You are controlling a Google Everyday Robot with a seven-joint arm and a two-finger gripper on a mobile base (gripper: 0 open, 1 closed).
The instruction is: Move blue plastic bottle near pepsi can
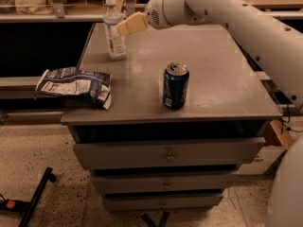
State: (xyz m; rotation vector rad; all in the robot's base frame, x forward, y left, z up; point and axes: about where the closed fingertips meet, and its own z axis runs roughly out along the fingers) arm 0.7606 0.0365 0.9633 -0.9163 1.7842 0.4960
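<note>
Grey, matte counter (227, 79), top of a cabinet with three drawers (165, 155) stacked below; each drawer shows a small centre pull. Surface scuffed, with a paler sheen toward the back.

Camera view, single angle, looking down on the counter from its front side.

- Blue plastic bottle (113, 32): upright near the back left corner, white cap on, label facing the front. Well apart from the can.
- Pepsi can (175, 85): upright, toward the front edge, about midway between the left and right edges. Silver top, dark blue body. Nothing touches it.
- Chip bag (75, 84): blue and white, crumpled, lying flat at the front left corner, overhanging the left edge.
- Gripper (129, 25): tan, at the end of a white arm (236, 18) that reaches in from the right edge over the back of the counter. It hangs above the surface just beside the bottle's shoulder, on the bottle's right. Its tip overlaps the bottle's outline; contact or a gap, cannot tell. Whether it is spread wide or drawn narrow, cannot tell either. It holds nothing that can be made out.

Room: speckled stone-pattern floor (47, 145) in front of and beside the cabinet. A black stand leg (35, 200) lies on the floor at lower left. Behind the back edge runs a low shelf rail (47, 17) with blurred items on it. Dark recess to the left of the cabinet, under that rail.
</note>
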